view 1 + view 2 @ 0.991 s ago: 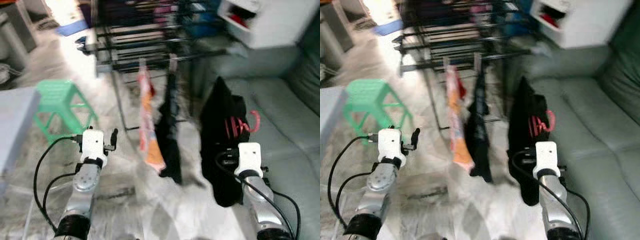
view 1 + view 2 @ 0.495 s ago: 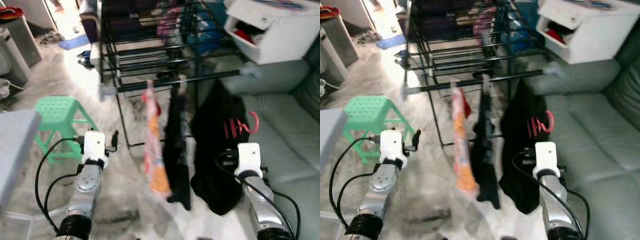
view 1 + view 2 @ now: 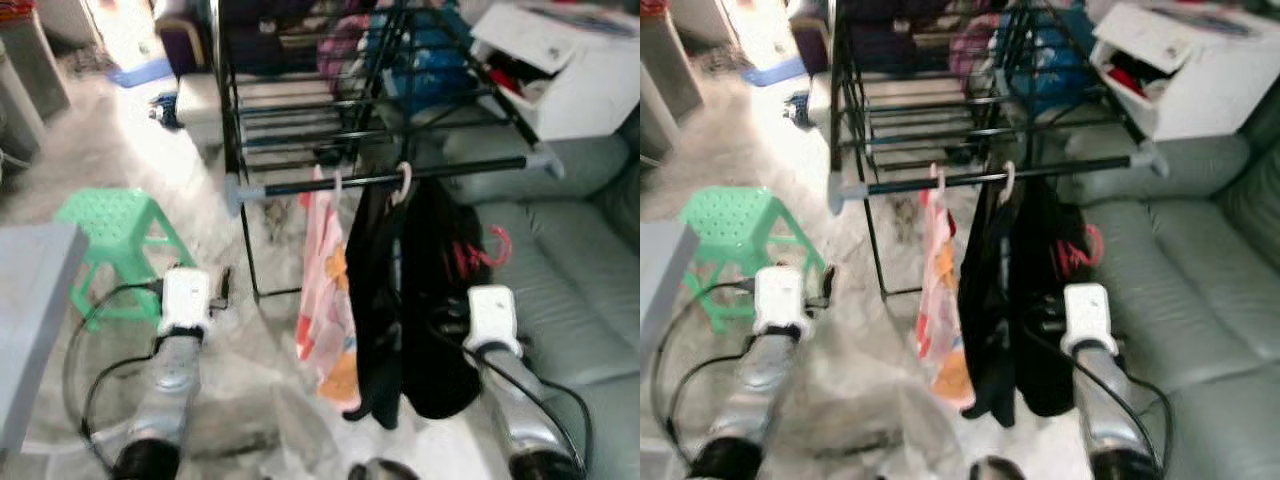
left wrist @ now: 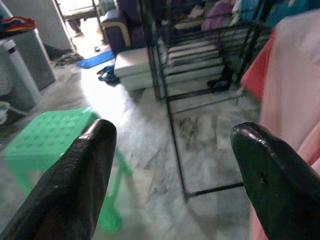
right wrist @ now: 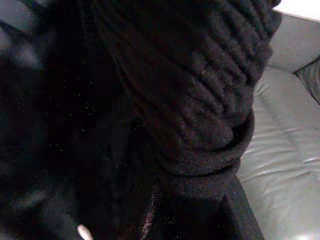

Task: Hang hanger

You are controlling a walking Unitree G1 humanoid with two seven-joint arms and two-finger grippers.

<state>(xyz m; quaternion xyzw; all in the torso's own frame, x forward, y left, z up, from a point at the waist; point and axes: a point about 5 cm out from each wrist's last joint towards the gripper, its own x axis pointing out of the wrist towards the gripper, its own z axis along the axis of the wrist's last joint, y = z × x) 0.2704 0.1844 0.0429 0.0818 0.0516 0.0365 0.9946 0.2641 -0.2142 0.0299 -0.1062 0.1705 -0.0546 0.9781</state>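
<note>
A black garment (image 3: 440, 300) on a red hanger (image 3: 497, 245) hangs in the air just ahead of my right wrist (image 3: 493, 315). My right gripper (image 3: 475, 285) holds it, with its fingers buried in the cloth. The right wrist view shows black knit fabric (image 5: 190, 90) up close. The red hook sits free, below the drying rack's front bar (image 3: 400, 178) and to its right. A pink-orange garment (image 3: 322, 280) and a black one (image 3: 372, 290) hang from that bar on pale hooks. My left gripper (image 4: 172, 137) is open and empty, low at the left of the rack.
A green plastic stool (image 3: 115, 225) stands left of the rack. A grey-green sofa (image 3: 580, 300) runs along the right, with a white cabinet (image 3: 575, 60) behind it. A grey table edge (image 3: 30, 300) is at the far left. Cloth and bags lie beyond the rack's rear rails (image 3: 330, 90).
The camera has moved nearer the rack, so the front bar now sits closer and more central. The held black garment is now right beside the hung black one.
</note>
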